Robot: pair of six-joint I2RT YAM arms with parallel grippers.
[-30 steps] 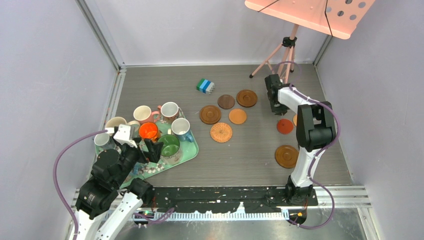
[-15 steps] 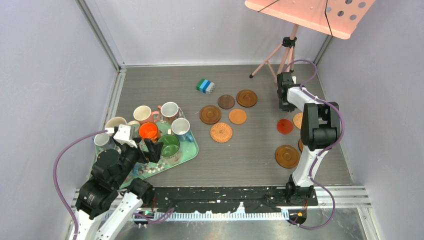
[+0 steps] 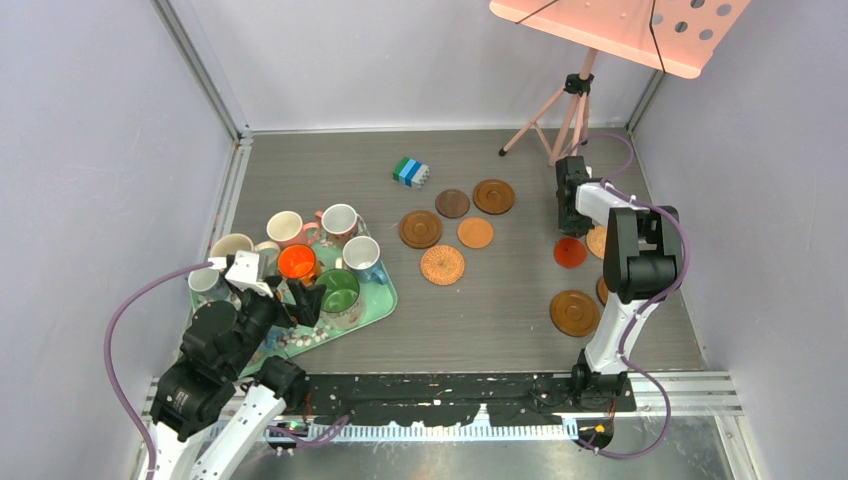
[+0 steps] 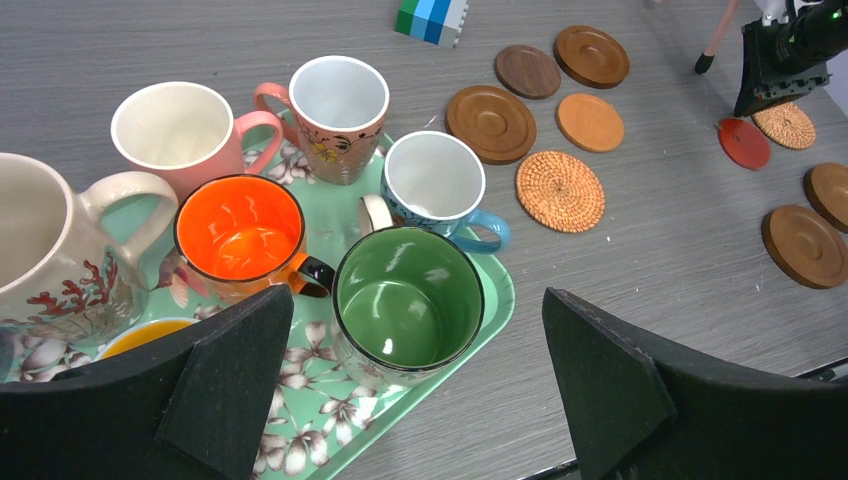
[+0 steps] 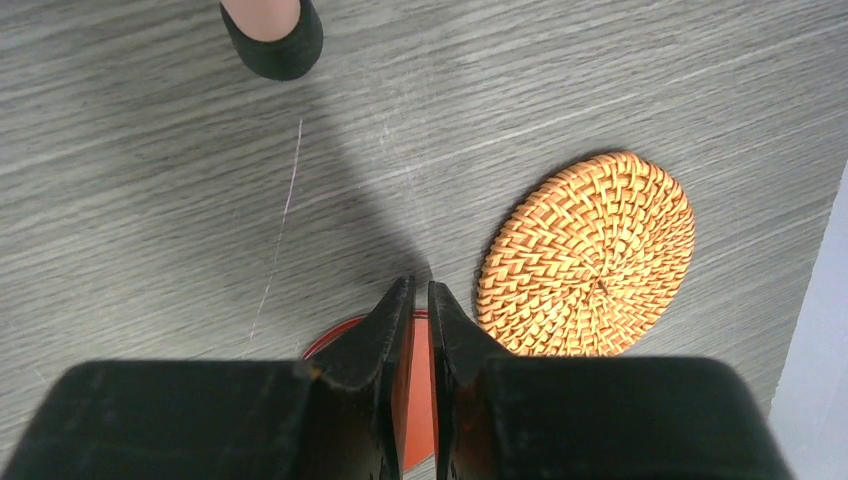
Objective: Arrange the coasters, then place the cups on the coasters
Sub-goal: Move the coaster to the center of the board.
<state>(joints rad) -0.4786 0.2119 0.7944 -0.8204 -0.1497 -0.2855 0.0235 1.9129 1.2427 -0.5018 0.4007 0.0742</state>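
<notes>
Red-orange coaster [image 5: 418, 400] is lying flat on the tabletop, below the nearly closed, empty right gripper [image 5: 420, 300]; the wicker coaster [image 5: 588, 255] is lying flat at its 2 o'clock on the tabletop [image 5: 150, 200]. Left gripper [image 4: 420, 390] is hovering spread wide over the green-inside cup [image 4: 408, 296].

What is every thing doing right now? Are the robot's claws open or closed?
left gripper: wide open, empty.
right gripper: almost closed, empty, above the red coaster.
cups: upright on the tray, nothing inside.
red coaster: flat on the table, no cup.
wicker coaster: flat, no cup.
</notes>
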